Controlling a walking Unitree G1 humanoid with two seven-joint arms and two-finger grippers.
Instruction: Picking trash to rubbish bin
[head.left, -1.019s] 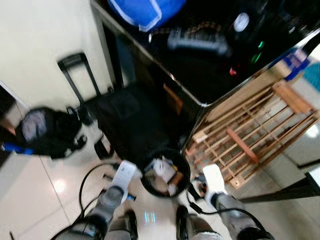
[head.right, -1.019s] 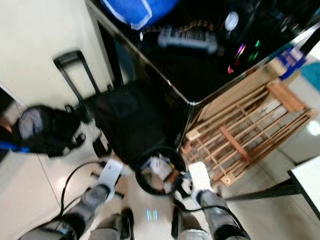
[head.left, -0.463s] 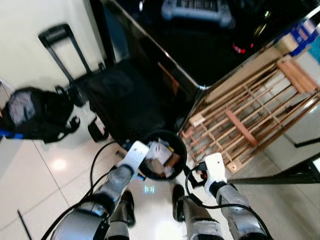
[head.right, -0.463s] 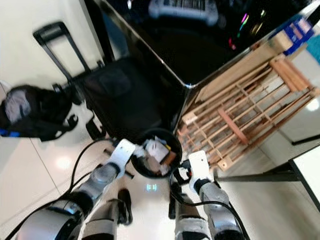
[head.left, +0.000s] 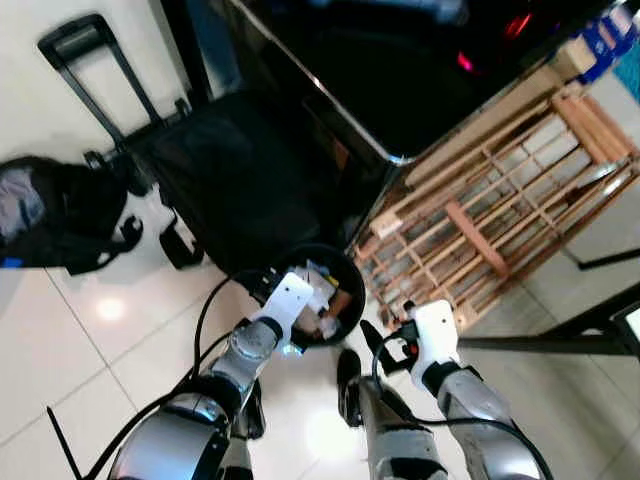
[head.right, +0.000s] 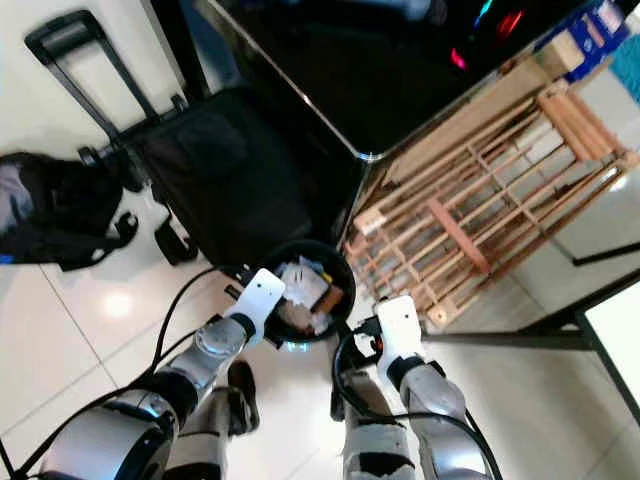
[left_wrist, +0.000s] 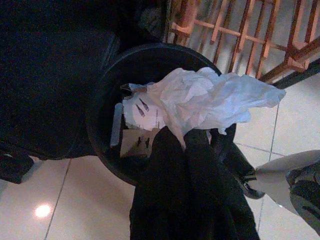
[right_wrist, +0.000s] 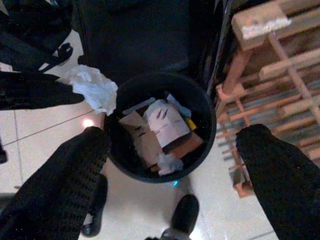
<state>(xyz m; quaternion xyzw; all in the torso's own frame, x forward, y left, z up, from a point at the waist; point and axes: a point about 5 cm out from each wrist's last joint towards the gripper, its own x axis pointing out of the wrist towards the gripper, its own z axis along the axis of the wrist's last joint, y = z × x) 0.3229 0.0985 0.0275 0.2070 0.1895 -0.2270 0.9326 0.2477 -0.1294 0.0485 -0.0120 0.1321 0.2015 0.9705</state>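
Left hand (left_wrist: 186, 137) is pinched shut on the crumpled white tissue (left_wrist: 210, 102), holding it right at the near rim of the black rubbish bin (right_wrist: 197, 102); the wad overhangs the opening rather than the floor tiles (head.left: 90, 340), so a release should land inside. I've got the wrist angled down along the fingers so I can see the drop zone. The bin is already fairly full of paper and cardboard scraps (right_wrist: 160, 130), so I judge I want the tissue nearer the middle before letting go or it may roll off the pile. Right hand (right_wrist: 170, 165) is spread wide and empty, parked above the bin's other side, near the wooden rack (head.left: 490, 220), out of the way. Bin sits against the black suitcase (head.left: 230, 180).
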